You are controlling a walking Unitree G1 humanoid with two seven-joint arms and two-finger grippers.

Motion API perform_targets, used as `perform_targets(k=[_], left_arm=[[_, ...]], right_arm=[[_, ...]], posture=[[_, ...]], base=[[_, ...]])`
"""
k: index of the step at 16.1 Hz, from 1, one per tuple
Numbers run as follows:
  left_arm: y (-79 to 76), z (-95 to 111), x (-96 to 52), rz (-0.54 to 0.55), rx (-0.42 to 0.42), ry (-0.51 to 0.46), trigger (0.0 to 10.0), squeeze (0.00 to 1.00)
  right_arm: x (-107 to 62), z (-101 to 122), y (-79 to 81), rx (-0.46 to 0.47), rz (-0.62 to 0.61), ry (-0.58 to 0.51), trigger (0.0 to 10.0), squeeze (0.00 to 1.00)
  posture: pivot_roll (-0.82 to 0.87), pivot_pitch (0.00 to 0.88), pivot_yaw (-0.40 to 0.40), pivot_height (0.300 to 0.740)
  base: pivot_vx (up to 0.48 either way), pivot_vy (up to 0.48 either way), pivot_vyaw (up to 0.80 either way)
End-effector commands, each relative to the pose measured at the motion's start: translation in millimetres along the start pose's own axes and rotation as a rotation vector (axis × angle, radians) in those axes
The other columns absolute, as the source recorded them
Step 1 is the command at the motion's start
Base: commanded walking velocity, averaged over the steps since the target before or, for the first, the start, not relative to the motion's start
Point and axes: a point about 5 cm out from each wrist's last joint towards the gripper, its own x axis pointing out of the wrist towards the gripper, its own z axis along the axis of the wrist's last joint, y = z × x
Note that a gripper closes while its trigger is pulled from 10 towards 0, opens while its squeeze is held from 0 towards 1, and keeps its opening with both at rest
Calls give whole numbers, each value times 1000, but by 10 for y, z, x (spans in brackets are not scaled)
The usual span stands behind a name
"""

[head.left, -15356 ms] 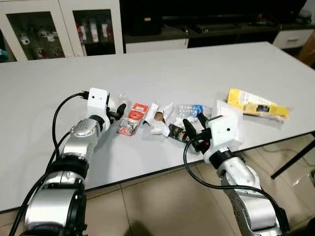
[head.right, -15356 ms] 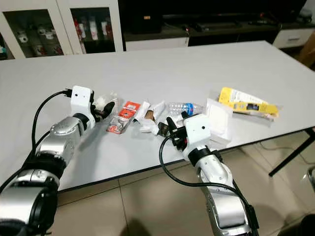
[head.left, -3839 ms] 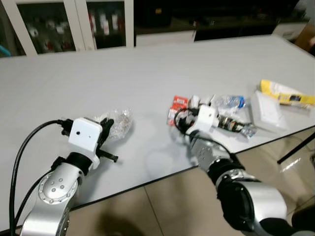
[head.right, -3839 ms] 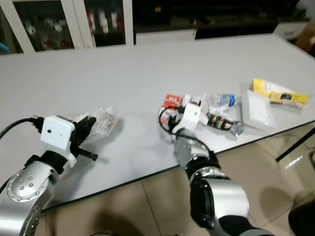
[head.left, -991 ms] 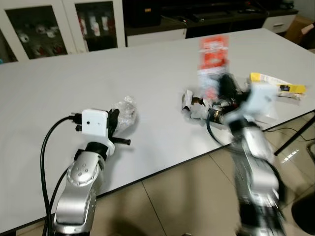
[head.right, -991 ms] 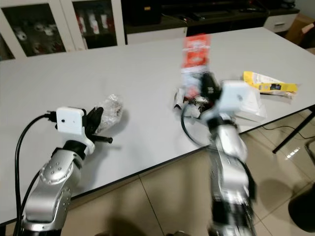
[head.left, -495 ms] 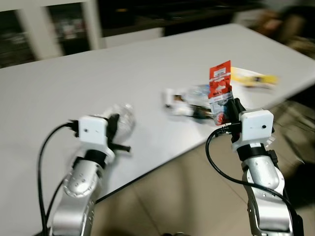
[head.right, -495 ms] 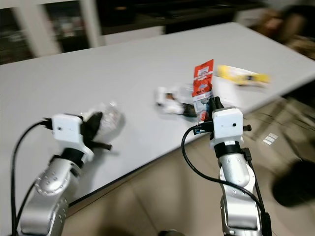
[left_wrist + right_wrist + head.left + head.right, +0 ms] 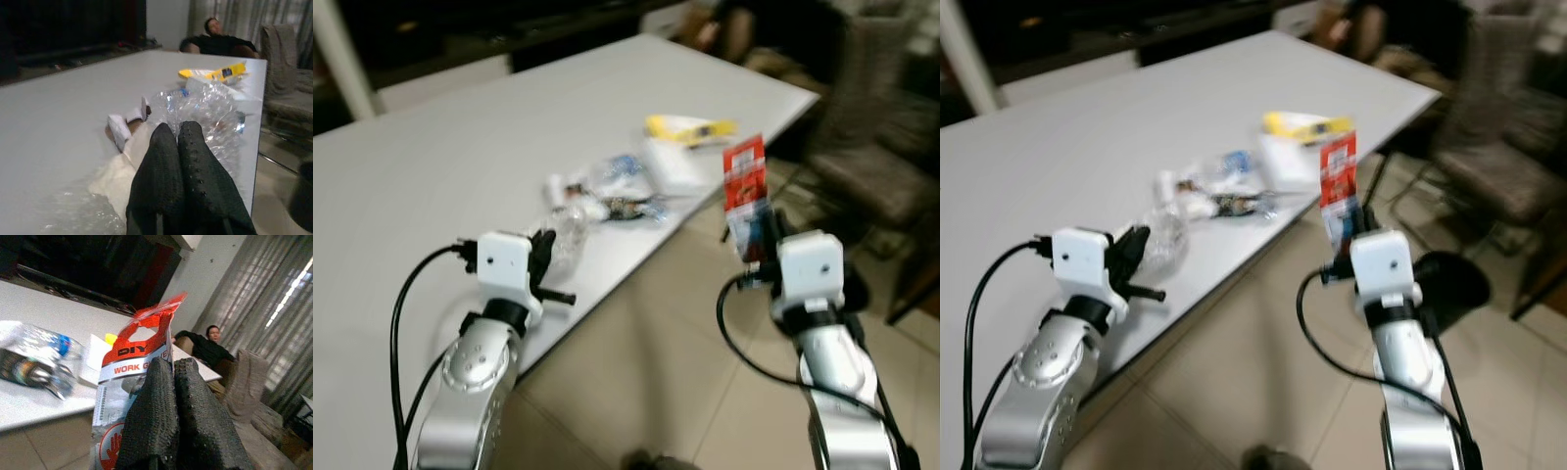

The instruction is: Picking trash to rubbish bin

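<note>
Right wrist view: the right claw (image 9: pixel 168 396) has its two black fingers pressed together on the red packet (image 9: pixel 132 382), which stands up between them.
Red packet, look: flat retail pack with a red card header, a hang hole at the top, red lettering reading "WORK G…", and a clear lower half printed with a red hand mark.
Red packet, direction: long axis upright, header end up, lower end down in the claw; it tilts slightly.
Red packet, place: held in the air off the bench (image 9: pixel 431 166), past its edge and over the tiled floor (image 9: pixel 636 392), in front of the right arm.
Left claw (image 9: pixel 178 147): fingers closed together on crumpled clear plastic wrap (image 9: pixel 215 112), at the near edge of the bench.
Further out on the bench: a crushed water bottle (image 9: pixel 34 340) with a blue label, white wrappers (image 9: pixel 120 129), a white box (image 9: pixel 671 162) and a yellow packet (image 9: pixel 690 127).
Floor by the right arm: a dark round bin (image 9: pixel 1454 284).
Background: a person (image 9: pixel 208 345) reclining on a sofa before curtains.
</note>
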Motion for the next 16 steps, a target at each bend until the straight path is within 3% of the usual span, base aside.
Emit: perform_targets(k=[1, 3, 5, 9, 11, 16], left_arm=[[7, -112, 4, 38, 43, 50, 10000, 0], [32, -289, -90, 38, 25, 85, 10000, 0], [20, -269, -108, 25, 29, 77, 10000, 0], [9, -317, -114, 27, 65, 98, 10000, 0], [-31, -316, -108, 3, 81, 91, 10000, 0], [-68, -332, -96, -30, 87, 98, 10000, 0]], right_arm=[[0, -18, -2, -5, 5, 12, 10000, 0], [-79, -133, 83, 9, 69, 67, 10000, 0], [-120, -176, 96, -2, 85, 89, 10000, 0], [-230, -475, 191, 103, 91, 266, 10000, 0], [-319, -600, 245, 145, 137, 345, 10000, 0], [-350, -616, 339, 182, 170, 356, 10000, 0]], posture=[[0, 0, -48, 740], [-2, 0, -51, 740], [6, 0, -59, 740], [13, 0, -62, 740], [19, 0, -64, 740], [7, 0, -51, 740]], base=[[0, 0, -800], [0, 0, -800], [0, 0, -800], [0, 0, -800], [0, -446, 0], [0, -461, 0]])
